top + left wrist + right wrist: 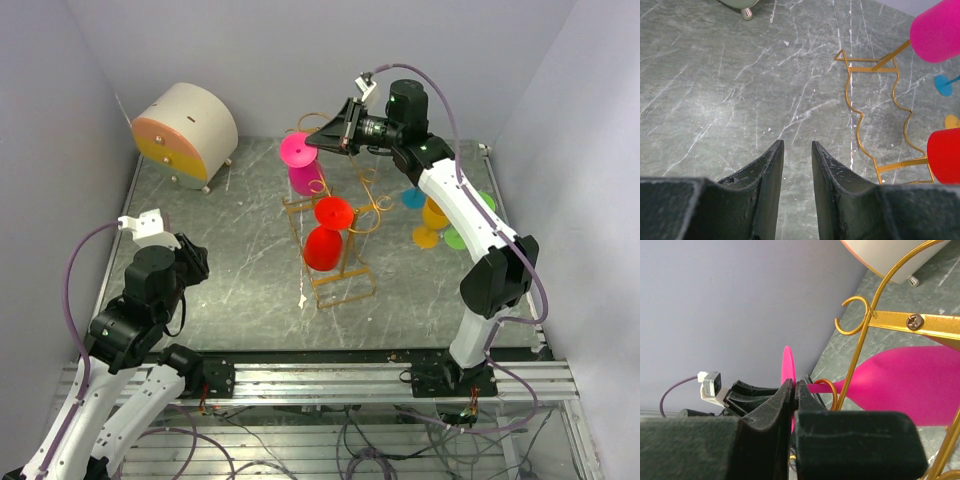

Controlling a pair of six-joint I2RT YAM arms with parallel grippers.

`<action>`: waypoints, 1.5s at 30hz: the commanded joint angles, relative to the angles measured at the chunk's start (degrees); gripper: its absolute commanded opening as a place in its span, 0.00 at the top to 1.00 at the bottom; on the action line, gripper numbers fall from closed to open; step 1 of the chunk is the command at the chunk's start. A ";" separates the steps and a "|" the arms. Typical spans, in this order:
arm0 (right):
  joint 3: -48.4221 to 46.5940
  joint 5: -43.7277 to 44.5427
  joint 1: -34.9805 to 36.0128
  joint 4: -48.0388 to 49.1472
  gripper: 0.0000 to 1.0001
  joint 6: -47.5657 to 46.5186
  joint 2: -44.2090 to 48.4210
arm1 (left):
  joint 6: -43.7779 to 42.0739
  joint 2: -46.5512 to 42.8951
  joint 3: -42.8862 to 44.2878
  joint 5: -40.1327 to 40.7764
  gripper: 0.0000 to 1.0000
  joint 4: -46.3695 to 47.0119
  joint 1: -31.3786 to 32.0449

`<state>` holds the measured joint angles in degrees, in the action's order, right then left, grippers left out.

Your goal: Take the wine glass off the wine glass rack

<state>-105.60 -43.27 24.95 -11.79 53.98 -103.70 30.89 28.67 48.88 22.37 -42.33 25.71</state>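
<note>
Grey marbled counter (pixel 230 250); right hand (pixel 793 390) pinches foot of pink wine glass (pixel 910 385) on wine glass rack (pixel 900 322). Left hand (pixel 796 145) slightly spread, empty. Risk: stem snags hook (pixel 826 382), rack tips.

My right gripper (pixel 792 386) had matt black plastic fingers (pixel 765 415), scuffed grey at the edges; my left gripper (pixel 797 147) looked alike. The pink wine glass (pixel 905 385) was opaque, smooth, matt plastic, like the red wine glass (pixel 323 247). The wine glass rack (pixel 890 320) was thin gold-finished metal, lightly shiny, with a dark brownish screw (pixel 914 319). The table (pixel 715 90) was marbled grey-green, faintly glossy. At ten o'clock, the drawer box (pixel 185 125) looked matt.
</note>
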 commanded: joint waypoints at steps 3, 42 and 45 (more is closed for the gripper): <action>-2.91 -1.61 1.36 -0.36 1.00 -0.71 -1.16 | 0.39 -0.15 0.42 1.51 0.60 0.49 0.07; -1.86 5.10 18.25 2.02 1.00 -37.15 19.83 | 0.78 -0.28 0.27 0.38 0.59 1.06 0.11; 1.11 15.91 24.91 -1.79 1.00 -48.59 25.40 | 3.70 0.55 1.89 -3.84 0.59 0.12 0.12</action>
<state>-107.35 -40.01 43.22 -11.09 22.61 -84.95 31.55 28.67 48.88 22.06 -42.35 25.71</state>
